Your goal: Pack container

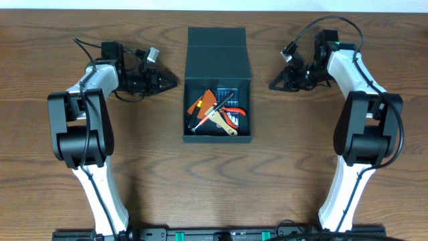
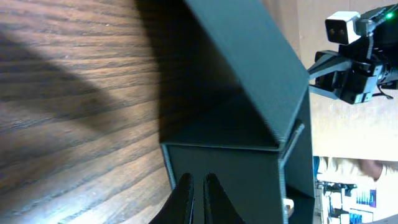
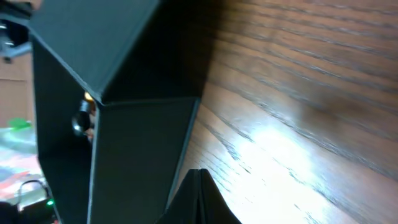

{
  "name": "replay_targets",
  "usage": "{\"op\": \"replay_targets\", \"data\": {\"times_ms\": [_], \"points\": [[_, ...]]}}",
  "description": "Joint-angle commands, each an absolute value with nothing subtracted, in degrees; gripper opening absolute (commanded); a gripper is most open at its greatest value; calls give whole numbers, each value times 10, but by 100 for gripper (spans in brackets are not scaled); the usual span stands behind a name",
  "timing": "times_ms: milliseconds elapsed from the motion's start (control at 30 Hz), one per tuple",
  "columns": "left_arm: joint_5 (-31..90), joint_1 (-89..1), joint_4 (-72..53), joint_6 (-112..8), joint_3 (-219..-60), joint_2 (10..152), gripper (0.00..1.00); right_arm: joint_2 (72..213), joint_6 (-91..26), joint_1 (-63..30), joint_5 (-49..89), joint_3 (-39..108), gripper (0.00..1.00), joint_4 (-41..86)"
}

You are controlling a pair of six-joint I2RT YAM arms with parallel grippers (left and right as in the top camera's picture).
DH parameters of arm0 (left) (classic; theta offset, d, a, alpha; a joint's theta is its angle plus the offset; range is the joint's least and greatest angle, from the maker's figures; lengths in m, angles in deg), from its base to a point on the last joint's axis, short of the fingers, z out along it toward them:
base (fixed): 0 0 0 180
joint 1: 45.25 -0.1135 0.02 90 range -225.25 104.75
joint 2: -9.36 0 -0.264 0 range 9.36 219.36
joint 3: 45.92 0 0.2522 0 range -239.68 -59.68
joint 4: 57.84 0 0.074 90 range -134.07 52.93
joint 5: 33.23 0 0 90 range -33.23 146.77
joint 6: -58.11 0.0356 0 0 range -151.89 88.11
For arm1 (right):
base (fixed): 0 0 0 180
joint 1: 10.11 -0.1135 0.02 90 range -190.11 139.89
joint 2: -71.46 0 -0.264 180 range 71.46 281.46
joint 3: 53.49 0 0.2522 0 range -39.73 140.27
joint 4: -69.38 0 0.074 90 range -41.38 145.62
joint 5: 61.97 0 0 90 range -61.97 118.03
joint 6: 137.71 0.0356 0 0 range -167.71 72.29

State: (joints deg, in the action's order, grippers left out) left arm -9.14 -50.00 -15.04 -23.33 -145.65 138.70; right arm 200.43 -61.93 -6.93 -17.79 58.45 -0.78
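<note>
The dark teal container stands open at the table's middle, its flap lid folded back at the far side. Inside lie orange-handled tools, a wooden-handled tool and a small blue case of bits. My left gripper is shut and empty, just left of the container. In the left wrist view its tips point at the container's wall. My right gripper is shut and empty, a little right of the container. In the right wrist view its tips are close to the container's wall.
The wooden table extends bare to the left, right and front of the container. The right arm's camera and wrist show beyond the container in the left wrist view.
</note>
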Motion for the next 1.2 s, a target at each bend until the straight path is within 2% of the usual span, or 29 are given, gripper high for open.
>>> {"op": "replay_targets", "data": {"times_ms": [0, 233, 667, 1167], "points": [[-101, -501, -159, -246, -1462, 1409, 6, 2019, -635, -71, -236, 584, 1, -6], [-101, -501, -181, -266, -1462, 1422, 6, 2028, -634, -72, -270, 584, 1, 14], [-101, -501, -266, -331, -1463, 1422, 6, 2029, -560, -78, -297, 584, 1, 87], [-102, -481, -271, -335, -1463, 1458, 6, 2061, -498, -95, -314, 584, 1, 140]]}}
